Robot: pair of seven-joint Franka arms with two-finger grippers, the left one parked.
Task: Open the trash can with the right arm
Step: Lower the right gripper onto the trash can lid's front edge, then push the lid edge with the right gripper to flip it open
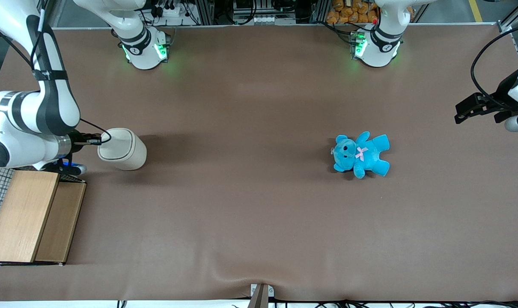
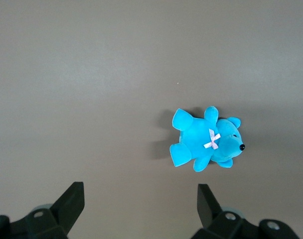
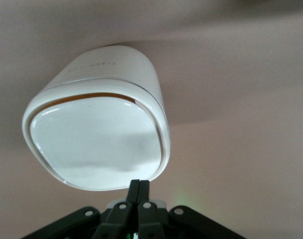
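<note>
The cream-white trash can [image 1: 123,148] stands on the brown table toward the working arm's end. Its flat lid [image 3: 96,142] is down, with a thin orange line along its rim. My right arm [image 1: 32,115] reaches in low beside the can. Its slim black gripper [image 1: 93,139] is at the can's top edge. In the right wrist view the gripper [image 3: 139,183] is shut, its two fingers pressed together and empty, with the tips at the rim of the lid.
A wooden-topped wire basket [image 1: 25,216] stands nearer to the front camera than the can, close under my arm. A blue teddy [image 1: 361,154] lies toward the parked arm's end; it also shows in the left wrist view [image 2: 206,142].
</note>
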